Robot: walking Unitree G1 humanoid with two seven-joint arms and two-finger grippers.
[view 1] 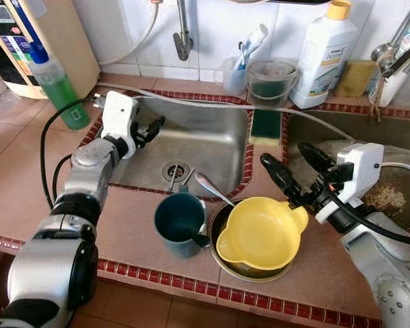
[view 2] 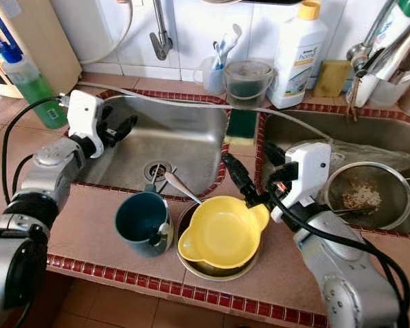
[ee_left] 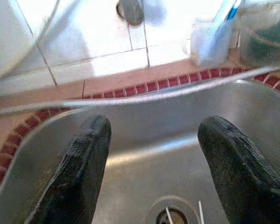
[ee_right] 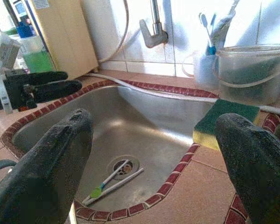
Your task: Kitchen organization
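Tiled counter (view 1: pixel 133 229), terracotta with red trim, steel sink (view 1: pixel 205 140) set in the middle. All places below are relative to that sink.

Left claw (view 1: pixel 150 130) hangs over the sink's left rim, fingers (ee_left: pixel 79 170) spread apart, nothing between them; left wrist view looks down into the basin at the drain. Right claw (view 1: pixel 290 167) sits off the sink's front right corner, above the counter, fingers (ee_right: pixel 46 168) wide apart, holding nothing. Lower finger tip is just beside the yellow bowl (view 1: pixel 260 232); can't tell if it touches.

Yellow bowl is in front of the sink, nested in a metal bowl (view 1: pixel 249 270). Teal mug (view 1: pixel 180 222) stands just left of it, touching the metal bowl's edge. Spoon (view 1: pixel 212 188) pokes up between mug and bowls, toward the sink's front rim.

In the basin, near the drain: toothbrush (ee_right: pixel 107 184).

Green-yellow sponge (view 1: pixel 265 124) lies on the right rim. Behind the sink: clear tub (view 1: pixel 270 82), cup with toothbrushes (view 1: pixel 236 72), white detergent bottle (view 1: pixel 322 55). Green soap bottle (view 1: pixel 58 85) stands off to the left. Second basin on the right holds a strainer (view 2: pixel 365 195).
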